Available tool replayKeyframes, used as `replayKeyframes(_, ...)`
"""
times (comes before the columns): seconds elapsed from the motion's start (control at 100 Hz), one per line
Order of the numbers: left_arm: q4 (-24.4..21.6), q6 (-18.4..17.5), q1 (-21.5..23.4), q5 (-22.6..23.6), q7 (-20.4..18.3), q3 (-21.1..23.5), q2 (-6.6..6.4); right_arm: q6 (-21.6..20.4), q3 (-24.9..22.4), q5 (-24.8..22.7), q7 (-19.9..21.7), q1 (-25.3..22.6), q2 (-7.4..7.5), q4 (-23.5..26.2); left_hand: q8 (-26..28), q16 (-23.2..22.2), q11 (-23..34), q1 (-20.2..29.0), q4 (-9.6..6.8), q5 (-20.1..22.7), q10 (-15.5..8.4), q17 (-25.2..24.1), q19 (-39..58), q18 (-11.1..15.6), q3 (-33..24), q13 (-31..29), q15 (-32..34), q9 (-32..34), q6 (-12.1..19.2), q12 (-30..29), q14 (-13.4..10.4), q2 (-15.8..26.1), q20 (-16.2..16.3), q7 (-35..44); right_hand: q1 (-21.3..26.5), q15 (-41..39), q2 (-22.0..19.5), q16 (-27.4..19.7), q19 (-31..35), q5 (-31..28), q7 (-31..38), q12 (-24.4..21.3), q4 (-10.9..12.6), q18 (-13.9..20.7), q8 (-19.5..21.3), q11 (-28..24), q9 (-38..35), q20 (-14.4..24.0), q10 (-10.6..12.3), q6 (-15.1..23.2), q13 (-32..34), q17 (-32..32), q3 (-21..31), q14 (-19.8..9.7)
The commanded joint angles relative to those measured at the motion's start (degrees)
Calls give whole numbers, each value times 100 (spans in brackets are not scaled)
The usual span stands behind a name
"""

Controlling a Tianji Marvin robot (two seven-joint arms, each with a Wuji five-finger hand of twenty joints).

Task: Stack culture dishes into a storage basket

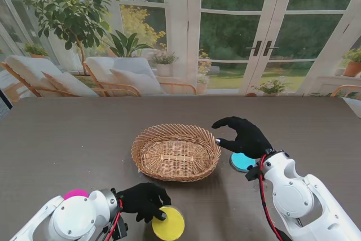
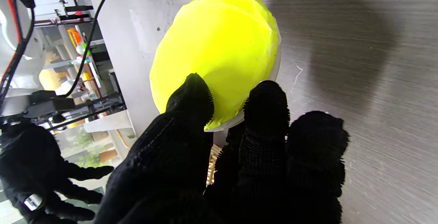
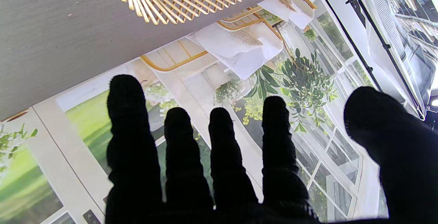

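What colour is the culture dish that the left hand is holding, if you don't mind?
Bright yellow dish, pinched by the left hand; the left wrist view shows it best.

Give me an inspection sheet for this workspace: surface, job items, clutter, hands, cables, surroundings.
Surface: dark wood-grain table, dry and flat.
Job's things: oval woven wicker basket at centre, nothing in it; round yellow culture dish near me; round blue culture dish right of the basket, partly hidden; round pink culture dish at the left, mostly hidden by the arm.
Clutter: nothing seen.
Hands: black-gloved left hand pinches the yellow dish's rim; black-gloved right hand open, fingers spread, over the blue dish.
Cables: red and black cables run along the right wrist; similar ones at the left wrist.
Surroundings: printed backdrop of glass doors, plants and lounge chairs.
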State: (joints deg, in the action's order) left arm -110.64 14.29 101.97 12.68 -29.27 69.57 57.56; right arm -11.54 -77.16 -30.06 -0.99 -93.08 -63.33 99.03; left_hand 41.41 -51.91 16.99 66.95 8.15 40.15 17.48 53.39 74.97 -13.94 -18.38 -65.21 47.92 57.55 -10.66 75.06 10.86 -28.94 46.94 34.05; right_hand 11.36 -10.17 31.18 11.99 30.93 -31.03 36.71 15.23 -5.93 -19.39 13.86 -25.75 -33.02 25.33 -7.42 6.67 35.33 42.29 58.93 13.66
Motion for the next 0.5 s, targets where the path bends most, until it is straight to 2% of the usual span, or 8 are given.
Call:
replayKeyframes(0.0,121,55,-60,66,-35,-97,64,-29,2,-2,74,-51,-17,44,145,-84,68,692,-324,571,73,14,107,145,-818,-93,152,14,-6,148,-683,315,68,647,-17,-4,-127,35,-160,-80,-10,21,19,-8,-47,-39,-75,190,-72,-13,91,-2399,340,-21)
replayKeyframes(0.49,534,218,-337,500,374,-442,138,0,18,11,95,-42,-16,45,111,-34,83,668,-330,550,71,26,210,141,-842,-77,264,-25,-49,137,-637,311,14,634,-21,-6,-141,37,-156,-70,1,23,21,-7,-43,-41,-72,190,-69,-67,100,-2394,339,-16)
